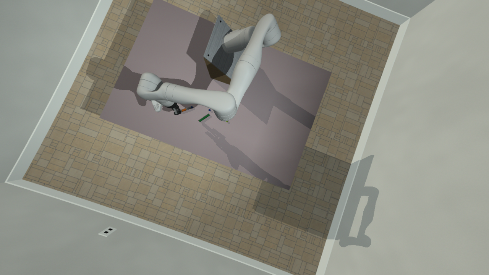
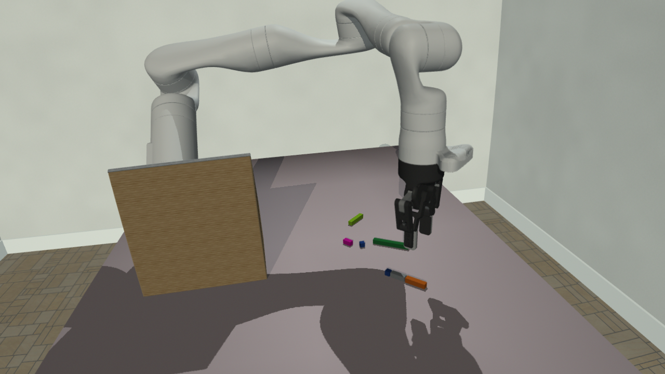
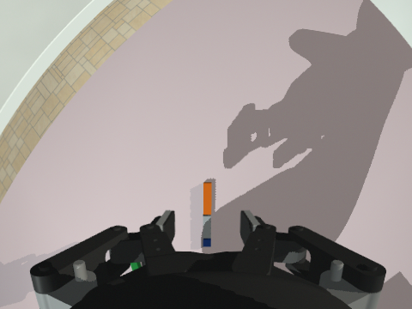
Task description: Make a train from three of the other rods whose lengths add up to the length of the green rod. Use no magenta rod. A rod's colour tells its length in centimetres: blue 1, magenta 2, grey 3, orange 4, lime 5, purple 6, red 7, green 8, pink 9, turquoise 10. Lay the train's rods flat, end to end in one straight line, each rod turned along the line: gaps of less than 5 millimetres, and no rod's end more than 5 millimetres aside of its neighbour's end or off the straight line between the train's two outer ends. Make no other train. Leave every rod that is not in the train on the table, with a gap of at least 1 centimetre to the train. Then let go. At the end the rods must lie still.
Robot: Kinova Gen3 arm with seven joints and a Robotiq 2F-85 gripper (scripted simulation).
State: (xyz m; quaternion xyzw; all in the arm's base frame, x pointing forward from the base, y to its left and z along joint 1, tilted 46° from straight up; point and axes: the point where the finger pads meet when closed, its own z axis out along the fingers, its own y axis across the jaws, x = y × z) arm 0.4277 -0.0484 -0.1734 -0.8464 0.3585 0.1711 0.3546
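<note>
An orange rod [image 1: 184, 109] [image 2: 415, 282] [image 3: 207, 198], a grey rod [image 2: 397, 275] [image 3: 207, 227] and a blue rod [image 2: 387, 271] [image 3: 207, 243] lie flat on the table, end to end in one straight line, grey in the middle. No gap between them shows in the wrist view. The green rod [image 1: 204, 117] [image 2: 389, 243] [image 3: 136, 266] lies apart from this line. My gripper [image 2: 419, 239] [image 3: 207, 222] is open and empty, raised above the table over the line of rods. In the exterior view its finger hides part of the green rod's end.
A second blue rod [image 1: 209, 110] [image 2: 361, 244], a magenta rod [image 2: 347, 241] and a lime rod [image 2: 355, 219] lie on the table [image 1: 259, 150] [image 2: 297, 325], beyond the green rod from the row. A wooden block [image 1: 212, 44] [image 2: 190, 227] stands by the arm's base.
</note>
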